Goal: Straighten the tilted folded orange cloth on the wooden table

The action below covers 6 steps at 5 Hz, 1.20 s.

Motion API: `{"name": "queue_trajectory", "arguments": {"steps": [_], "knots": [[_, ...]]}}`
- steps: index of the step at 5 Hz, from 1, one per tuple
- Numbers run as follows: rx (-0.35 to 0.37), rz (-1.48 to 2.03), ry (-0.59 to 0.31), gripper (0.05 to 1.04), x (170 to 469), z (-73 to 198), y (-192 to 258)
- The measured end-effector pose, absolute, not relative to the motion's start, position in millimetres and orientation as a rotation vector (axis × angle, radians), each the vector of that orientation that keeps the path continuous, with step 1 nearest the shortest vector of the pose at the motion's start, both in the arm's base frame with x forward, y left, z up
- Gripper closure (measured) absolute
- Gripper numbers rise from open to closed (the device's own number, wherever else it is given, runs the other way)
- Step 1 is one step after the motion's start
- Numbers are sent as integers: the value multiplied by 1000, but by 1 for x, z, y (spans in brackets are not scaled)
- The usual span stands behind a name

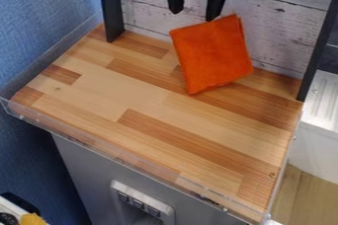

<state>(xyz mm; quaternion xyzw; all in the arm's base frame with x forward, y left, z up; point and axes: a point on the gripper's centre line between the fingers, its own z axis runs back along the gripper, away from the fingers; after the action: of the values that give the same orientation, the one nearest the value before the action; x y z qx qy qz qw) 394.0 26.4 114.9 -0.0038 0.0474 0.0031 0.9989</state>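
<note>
orange cloth (212, 54) sits toward the rear of the wooden surface (119, 86), by the plank backboard (280, 29); the end effector (193, 16) hangs released just beside its top edge, so any grip would call for alignment first.

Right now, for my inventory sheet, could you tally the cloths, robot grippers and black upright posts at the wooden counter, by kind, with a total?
Orange cloth: 1
Black gripper: 1
Black upright posts: 2
Total: 4
</note>
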Motion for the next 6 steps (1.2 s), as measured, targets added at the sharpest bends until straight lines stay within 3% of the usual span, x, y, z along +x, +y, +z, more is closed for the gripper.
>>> {"name": "queue_trajectory", "arguments": {"steps": [3, 6], "knots": [[-18, -168, 52, 87, 397, 92, 18], [-4, -353, -32, 86, 398, 97, 9]]}}
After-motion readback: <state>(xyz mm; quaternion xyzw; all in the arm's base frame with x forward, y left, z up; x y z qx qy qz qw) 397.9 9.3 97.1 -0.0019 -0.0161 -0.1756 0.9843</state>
